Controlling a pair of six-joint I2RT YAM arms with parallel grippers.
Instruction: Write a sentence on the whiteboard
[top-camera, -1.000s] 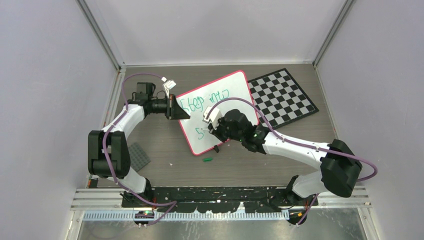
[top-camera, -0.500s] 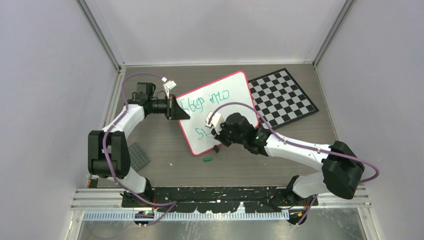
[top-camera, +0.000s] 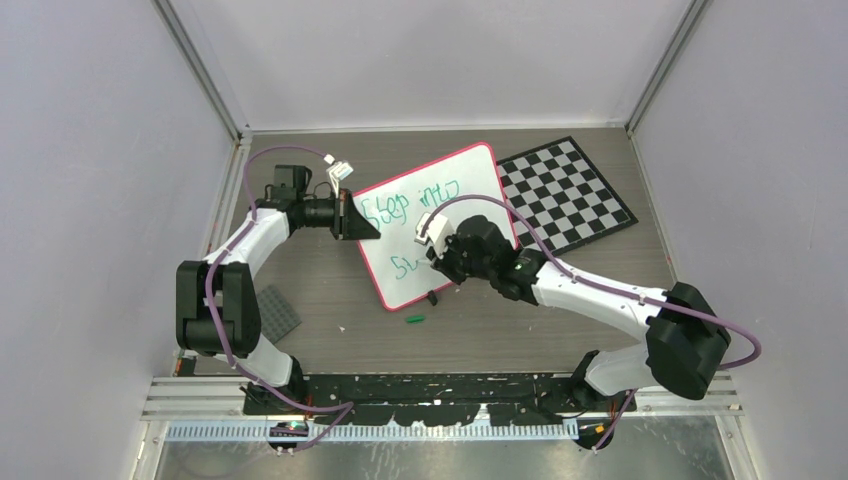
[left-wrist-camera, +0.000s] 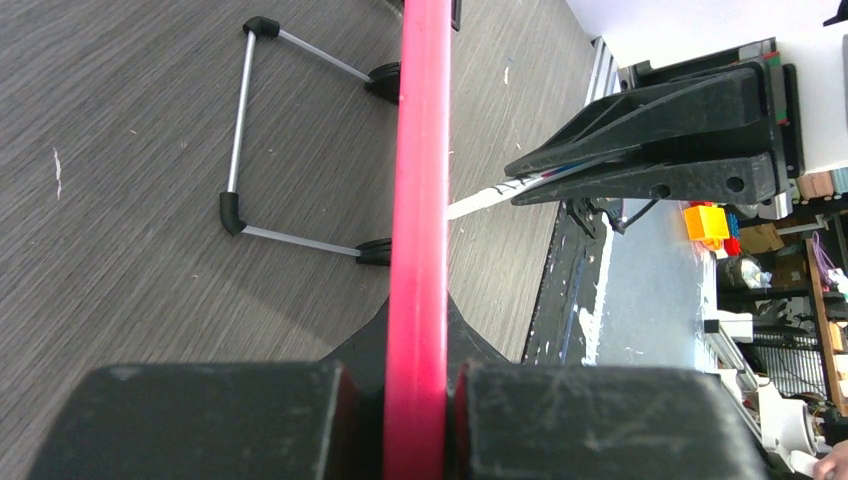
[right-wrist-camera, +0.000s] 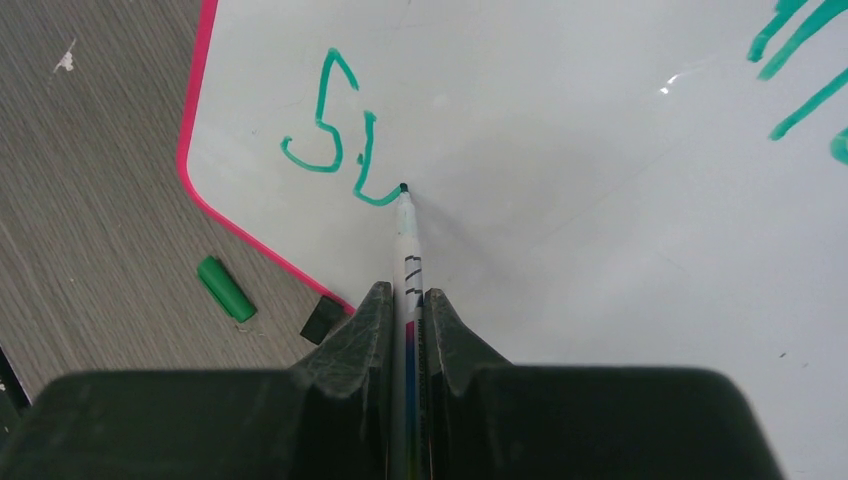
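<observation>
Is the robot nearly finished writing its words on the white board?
Not yet. Done: "Step into" fills the top line of the whiteboard. In hand: the right pincer grips the green marker, its tip at the end of "Su" on the second line, while the left pincer clamps the whiteboard by its edge. Left: probably the rest of that second line.

Your left arm (top-camera: 255, 235) bent at elbow, forearm reaching inward; left gripper (top-camera: 352, 222) clamped tight on whiteboard (top-camera: 470, 190) rim; your right arm (top-camera: 600, 295) stretched across toward centre, wrist tipped down; right gripper (right-wrist-camera: 405, 300) pinching marker (right-wrist-camera: 407, 235).
</observation>
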